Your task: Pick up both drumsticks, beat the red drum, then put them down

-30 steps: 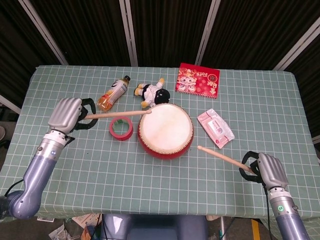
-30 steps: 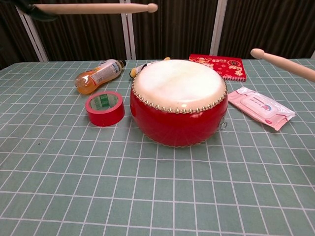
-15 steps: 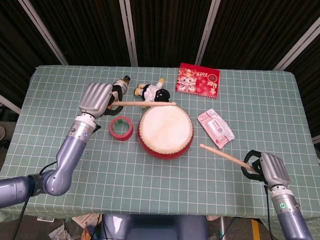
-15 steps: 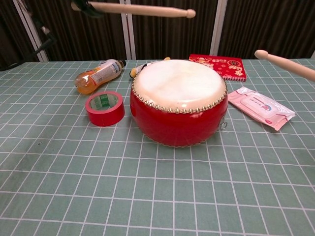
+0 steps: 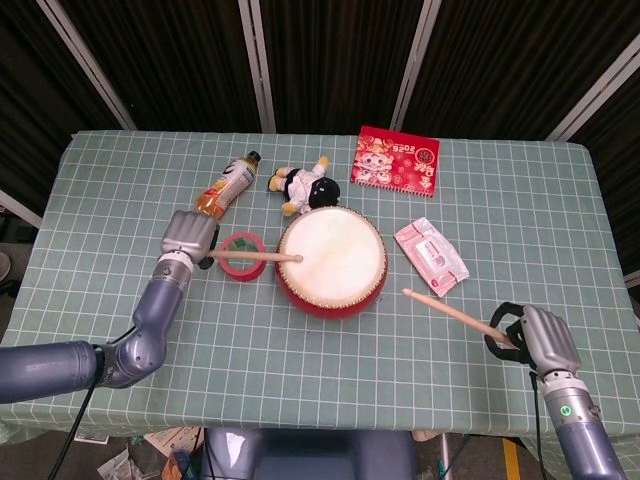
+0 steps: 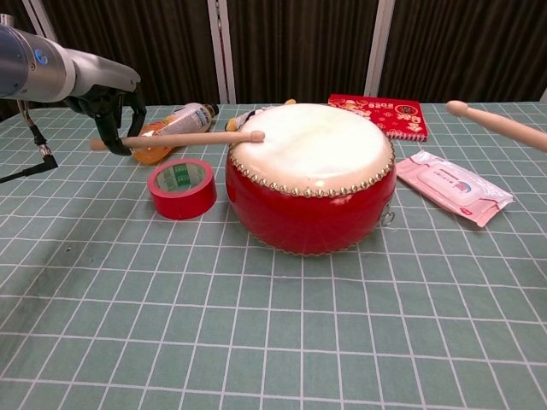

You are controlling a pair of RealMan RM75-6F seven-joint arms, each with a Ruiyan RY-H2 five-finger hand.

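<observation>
Head view shows the left hand low over the counter, fingers wrapped around the butt of the left drumstick. Half a second back this hand was raised high with the stick level above the drum; it has now swung down, and the stick runs out from the hand, across the red tape roll, to end on the near-left edge of the red drum. In the chest view the stick's tip sits right at the rim of the white skin, touching it or almost so, so this looks like the first beat landing. Behind the hand lies an orange drink bottle; further along, past the stick's tip, a small plush toy lies just behind the drum, with a red notebook well beyond it. A pack of wipes lies between the drum and the right side. The right hand has barely moved across the three moments: it grips the right drumstick by its butt, the stick pointing from the hand toward the drum, its tip well short of the shell and held up off the counter. By that reading the left stroke is under way and the right stroke has yet to come.
</observation>
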